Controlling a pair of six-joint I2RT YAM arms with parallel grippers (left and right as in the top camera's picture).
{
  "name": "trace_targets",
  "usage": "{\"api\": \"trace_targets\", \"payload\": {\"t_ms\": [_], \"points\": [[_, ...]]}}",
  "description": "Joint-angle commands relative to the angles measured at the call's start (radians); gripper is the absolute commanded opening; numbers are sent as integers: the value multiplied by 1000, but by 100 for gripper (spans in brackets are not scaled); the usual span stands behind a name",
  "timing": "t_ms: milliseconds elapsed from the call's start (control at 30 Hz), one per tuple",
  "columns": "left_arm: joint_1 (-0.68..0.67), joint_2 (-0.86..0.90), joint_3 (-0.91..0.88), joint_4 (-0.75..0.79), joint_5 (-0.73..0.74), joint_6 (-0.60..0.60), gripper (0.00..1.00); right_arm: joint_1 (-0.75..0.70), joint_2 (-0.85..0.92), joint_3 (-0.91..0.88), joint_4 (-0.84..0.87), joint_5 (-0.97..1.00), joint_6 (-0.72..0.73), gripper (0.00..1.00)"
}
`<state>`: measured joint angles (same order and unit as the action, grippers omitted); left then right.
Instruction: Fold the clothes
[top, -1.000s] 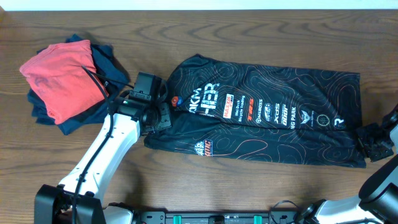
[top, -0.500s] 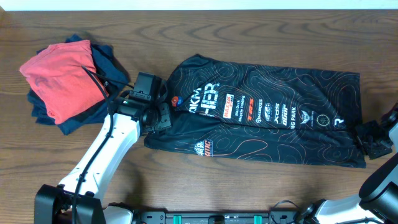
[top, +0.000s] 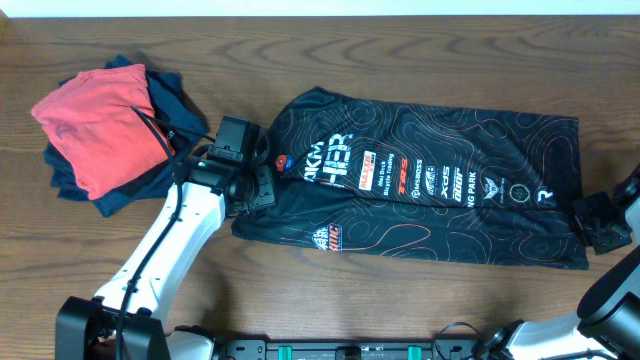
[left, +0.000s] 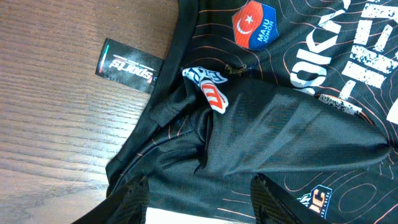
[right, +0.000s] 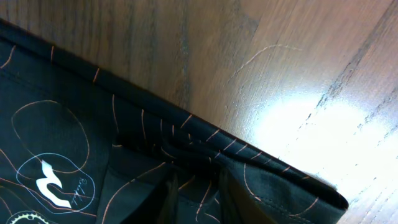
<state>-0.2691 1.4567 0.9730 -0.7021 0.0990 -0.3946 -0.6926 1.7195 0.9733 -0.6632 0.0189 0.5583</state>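
The black jersey (top: 440, 200) with orange contour lines and white lettering lies flat across the table, collar to the left and hem to the right. My left gripper (top: 262, 188) hovers over its collar end. In the left wrist view its fingers (left: 202, 202) are spread wide over rumpled black cloth (left: 280, 124). My right gripper (top: 590, 222) is at the hem's right edge. In the right wrist view its fingers (right: 196, 196) are close together with a fold of the jersey's hem (right: 62, 155) between them.
A red folded garment (top: 95, 125) lies on navy folded garments (top: 175, 105) at the far left, close behind my left arm. A black hang tag (left: 129, 65) lies on the wood beside the collar. Bare wooden table (right: 298, 74) lies beyond the hem.
My right gripper has edged very slightly toward the far side. The jersey and the left arm have not visibly moved.
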Motion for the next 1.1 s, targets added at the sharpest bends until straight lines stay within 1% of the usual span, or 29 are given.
{"api": "trace_targets", "payload": {"t_ms": [0, 100, 167, 233, 367, 433, 533, 633, 933, 1067], "points": [[3, -5, -7, -3, 2, 9, 55, 17, 11, -5, 2, 11, -6, 24], [3, -5, -7, -3, 2, 9, 55, 17, 11, -12, 3, 11, -6, 25], [3, -5, -7, -3, 2, 9, 55, 17, 11, -21, 10, 11, -6, 29], [3, -5, -7, -3, 2, 9, 55, 17, 11, -30, 18, 11, -6, 29], [3, -5, -7, -3, 2, 9, 55, 17, 11, -53, 49, 10, -6, 28], [3, -5, -7, -3, 2, 9, 55, 17, 11, -56, 52, 11, -6, 24], [3, -5, -7, -3, 2, 9, 55, 17, 11, -56, 58, 11, -6, 14], [3, -5, -7, -3, 2, 9, 55, 17, 11, -56, 58, 11, -6, 1], [3, -5, -7, -3, 2, 9, 55, 17, 10, -36, 56, -40, -6, 1], [3, -5, -7, -3, 2, 9, 55, 17, 10, -21, 88, -63, -6, 1]]}}
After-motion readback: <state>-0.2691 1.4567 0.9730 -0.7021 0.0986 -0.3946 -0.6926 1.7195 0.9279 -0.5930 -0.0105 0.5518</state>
